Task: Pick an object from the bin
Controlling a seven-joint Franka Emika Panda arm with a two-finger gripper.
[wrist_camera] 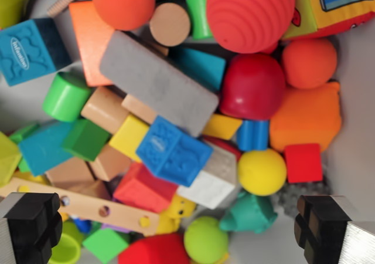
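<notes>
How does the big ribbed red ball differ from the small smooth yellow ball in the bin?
The ribbed red ball is covered in ridges; the smooth yellow ball has a plain surface. The red one looks far larger. In the wrist view the red one sits at the top edge, partly cut off, while the yellow one lies lower, fully visible. Both are round.

Only the inside of a pale bin (357, 100) shows, crammed with children's toys: wooden blocks (105, 108), rubber balls (262, 171), a ribbed red ball (250, 14). The room beyond cannot be told.
</notes>
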